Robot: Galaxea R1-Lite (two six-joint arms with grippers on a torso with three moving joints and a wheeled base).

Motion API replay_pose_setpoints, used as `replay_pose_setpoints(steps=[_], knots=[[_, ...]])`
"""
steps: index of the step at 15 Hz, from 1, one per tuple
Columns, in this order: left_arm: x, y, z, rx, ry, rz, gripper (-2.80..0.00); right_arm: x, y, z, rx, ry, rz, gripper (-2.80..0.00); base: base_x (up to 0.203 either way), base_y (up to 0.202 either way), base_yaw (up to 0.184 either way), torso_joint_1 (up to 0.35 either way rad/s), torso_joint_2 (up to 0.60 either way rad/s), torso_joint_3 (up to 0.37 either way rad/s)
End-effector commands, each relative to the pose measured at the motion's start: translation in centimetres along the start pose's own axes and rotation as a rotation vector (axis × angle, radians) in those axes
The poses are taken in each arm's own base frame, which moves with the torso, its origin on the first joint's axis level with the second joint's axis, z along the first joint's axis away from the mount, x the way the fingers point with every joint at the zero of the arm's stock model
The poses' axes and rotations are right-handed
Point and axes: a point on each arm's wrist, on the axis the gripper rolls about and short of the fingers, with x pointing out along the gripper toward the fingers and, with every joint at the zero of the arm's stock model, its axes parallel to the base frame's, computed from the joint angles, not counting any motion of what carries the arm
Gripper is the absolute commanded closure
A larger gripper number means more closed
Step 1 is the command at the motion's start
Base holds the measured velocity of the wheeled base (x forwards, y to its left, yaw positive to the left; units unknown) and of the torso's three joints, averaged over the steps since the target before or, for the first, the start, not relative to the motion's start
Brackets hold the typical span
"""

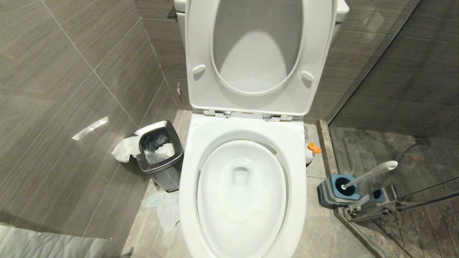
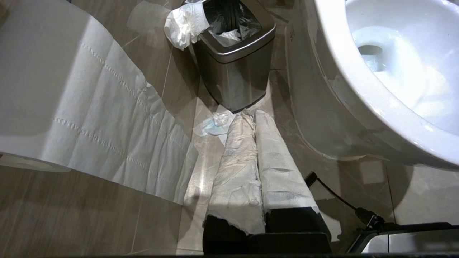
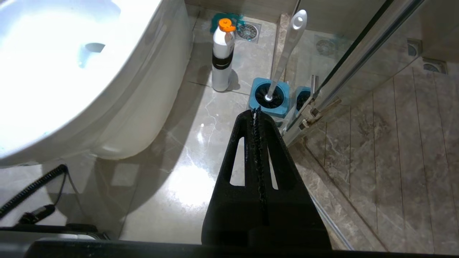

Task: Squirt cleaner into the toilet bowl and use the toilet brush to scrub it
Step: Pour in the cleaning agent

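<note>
The bowl sits open in the middle, seat and lid raised, a little water at the bottom; glossy ceramic, fixed and slick. On its right the brush stands in a blue-topped holder on the floor, handle leaning up and away from the bowl; stiff and light by the look of it, best taken mid-handle. Between holder and bowl stands the cleaner bottle, orange cap, probably a squeezable plastic; grip it around the waist. On the bowl's left a steel bin holds a clear liner and crumpled tissue, more tissue on the floor. Right claw closed, empty, aimed toward the holder; left claw, paper-wrapped, closed, empty.
</note>
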Motion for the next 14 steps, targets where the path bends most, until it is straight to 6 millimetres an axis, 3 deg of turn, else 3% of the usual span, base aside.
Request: replay_pose_setpoints(steps=[1, 14], knots=[[0.02, 0.00, -0.03, 0.000, 0.002, 0.000, 0.00, 0.01, -0.01, -0.01, 0.018, -0.002, -0.003, 0.00, 0.000, 0.000, 0.000, 0.000, 0.00, 0.000], [0.02, 0.07, 0.00, -0.050, 0.000, 0.032, 0.00, 0.01, -0.01, -0.03, 0.035, 0.000, -0.006, 0.00, 0.000, 0.000, 0.000, 0.000, 0.00, 0.000]])
